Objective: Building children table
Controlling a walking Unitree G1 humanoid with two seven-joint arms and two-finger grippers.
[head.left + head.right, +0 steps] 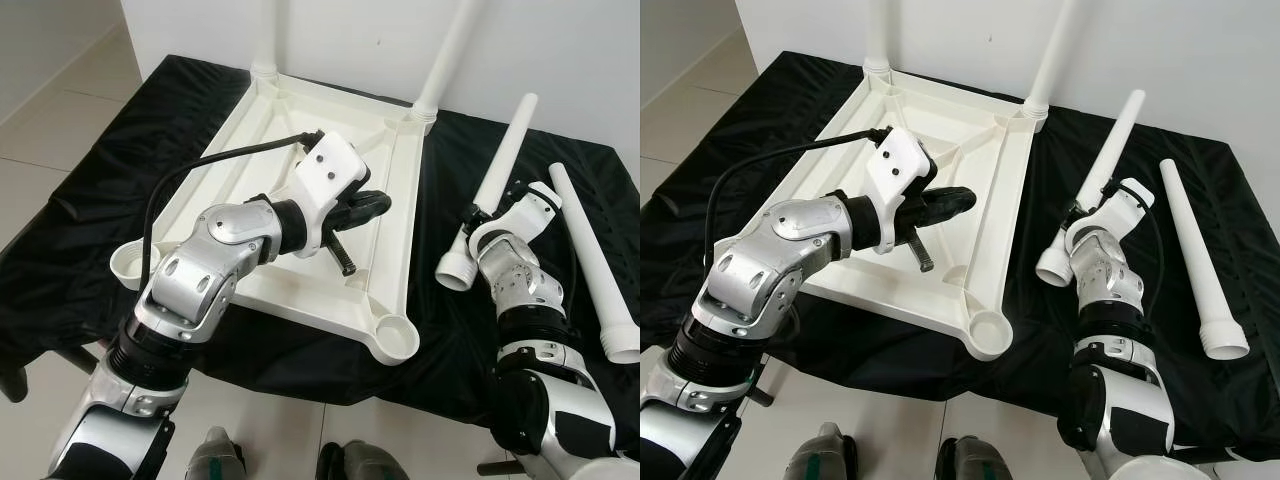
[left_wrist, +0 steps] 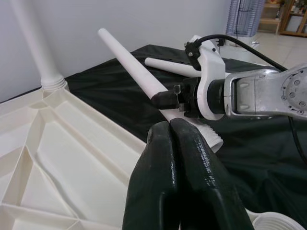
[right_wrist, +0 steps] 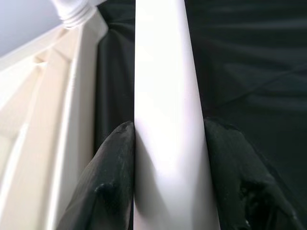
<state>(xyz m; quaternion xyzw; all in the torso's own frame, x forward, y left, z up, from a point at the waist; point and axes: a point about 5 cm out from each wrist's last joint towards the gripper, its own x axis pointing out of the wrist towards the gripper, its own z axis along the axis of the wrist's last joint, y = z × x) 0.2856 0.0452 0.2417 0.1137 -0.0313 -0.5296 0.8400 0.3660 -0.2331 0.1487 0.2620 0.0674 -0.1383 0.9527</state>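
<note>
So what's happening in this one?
The robot is assembling a white plastic table. The tabletop lies upside down on a black cloth with two legs already in its far corner sockets. The right gripper is shut on a loose leg beside the tabletop; another leg lies further right. The left gripper, fingers shut and holding nothing, hovers over the tabletop.

A black cloth covers the low support on the pale tiled floor. Under the left gripper lies the upturned white plastic tabletop. One loose white tapered plastic leg lies between the right gripper's fingers, another white leg beyond it
</note>
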